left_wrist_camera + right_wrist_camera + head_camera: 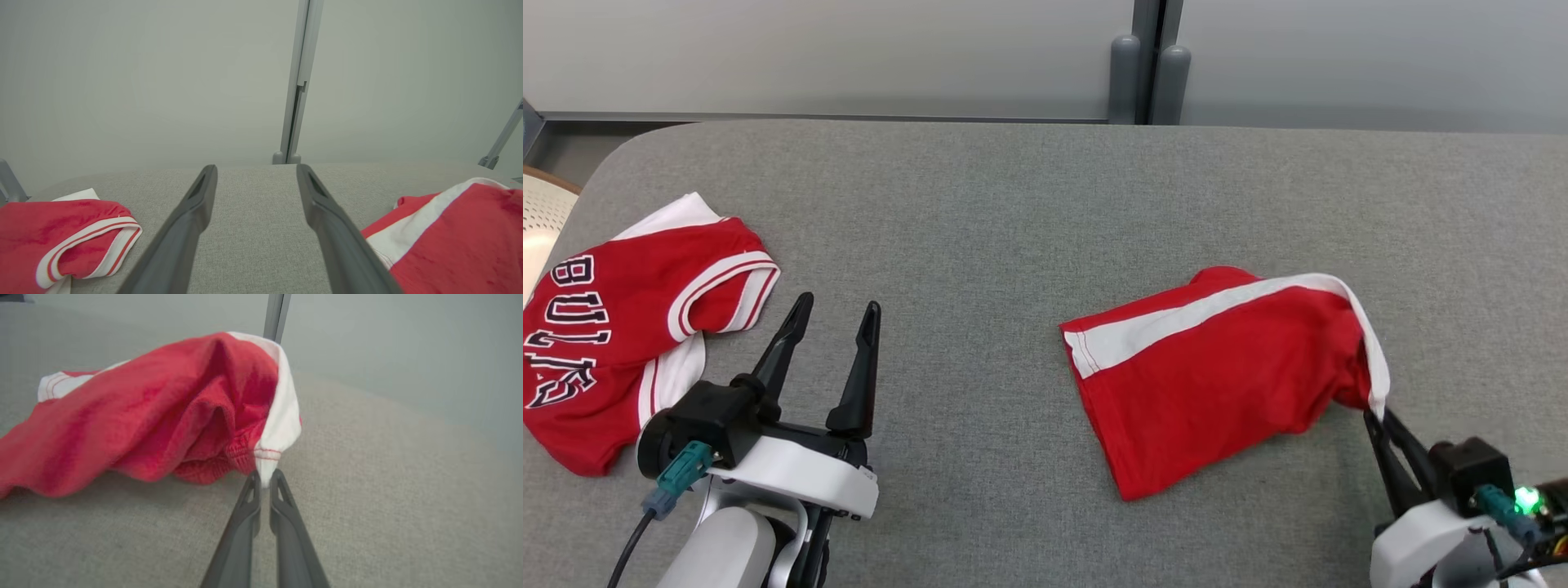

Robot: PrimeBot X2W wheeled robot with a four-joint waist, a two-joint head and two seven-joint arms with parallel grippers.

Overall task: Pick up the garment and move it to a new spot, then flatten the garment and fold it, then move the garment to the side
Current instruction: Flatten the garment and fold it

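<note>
The garment (1209,367) is a pair of red shorts with a white side stripe, lying folded over on the right half of the grey padded table (1013,204). My right gripper (1376,416) is shut on the shorts' near right corner, pinching the end of the white stripe. That corner is lifted a little off the cloth surface. The right wrist view shows the gripper (264,477) with its tips closed on the white hem of the garment (143,416). My left gripper (840,304) hovers open at the lower left, holding nothing. In its wrist view the gripper (256,168) frames bare table, with the garment (449,237) off to the right.
A red jersey (605,327) with white trim and dark lettering lies crumpled at the table's left edge, just left of my left gripper; the jersey (61,228) shows in the left wrist view too. Grey wall panels and posts (1147,73) stand behind the table. A pale chair (539,212) sits far left.
</note>
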